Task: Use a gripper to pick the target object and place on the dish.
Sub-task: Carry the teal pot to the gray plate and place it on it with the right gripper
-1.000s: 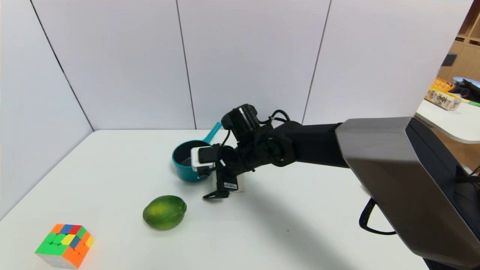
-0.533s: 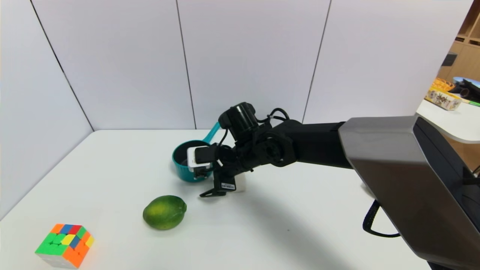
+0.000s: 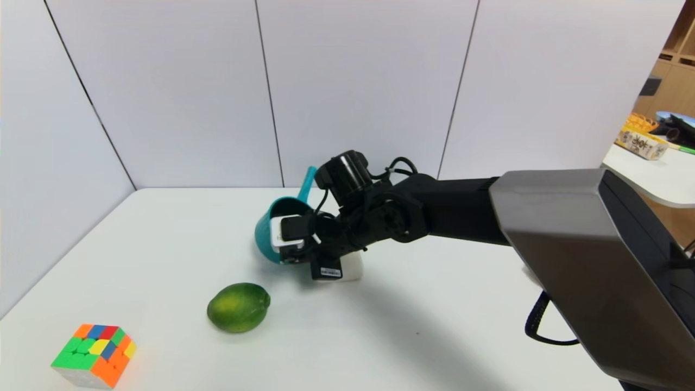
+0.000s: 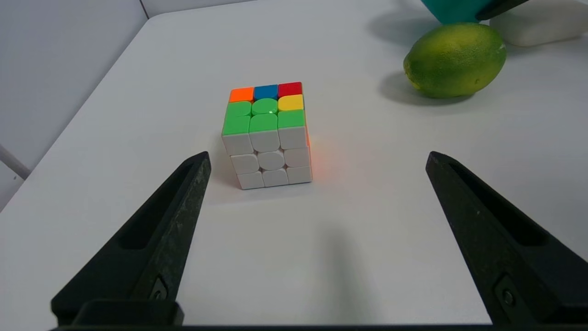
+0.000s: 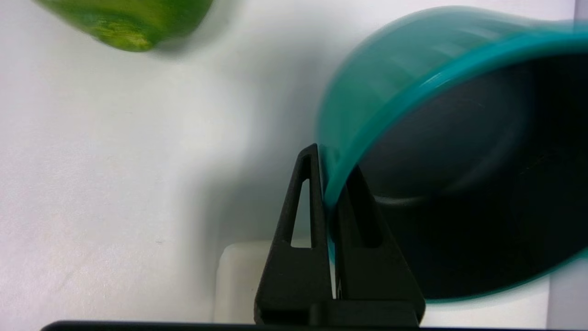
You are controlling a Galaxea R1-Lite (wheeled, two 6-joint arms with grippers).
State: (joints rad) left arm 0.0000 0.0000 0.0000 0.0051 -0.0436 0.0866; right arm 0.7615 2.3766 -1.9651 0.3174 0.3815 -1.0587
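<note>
Pinched together on the saucepan's (image 5: 441, 151) rim, the jaws of the right gripper (image 5: 331, 184) are standing almost closed, one finger outside the teal wall and the other inside against the dark interior. In the head view the right gripper (image 3: 296, 252) is holding the saucepan (image 3: 271, 228) tipped, so that its opening is facing toward the arm and its straight handle is pointing up toward the back wall. Whether the pan's lower edge is touching the table (image 3: 434, 326) cannot be told.

A white rounded block (image 3: 350, 267) is lying just beside the saucepan on the robot's right of it, partly hidden under the gripper. A lime (image 3: 238, 307) is resting near the saucepan, on the side closer to the robot. A colour cube (image 3: 93, 355) is sitting well apart from the saucepan, beyond the lime, toward the near left corner of the table.

The left gripper (image 4: 317, 230) is hanging low over the table with its jaws spread wide and nothing between them, its fingers (image 4: 161, 230) pointing toward the cube (image 4: 268, 135), with the lime (image 4: 455, 59) farther off toward the saucepan.
</note>
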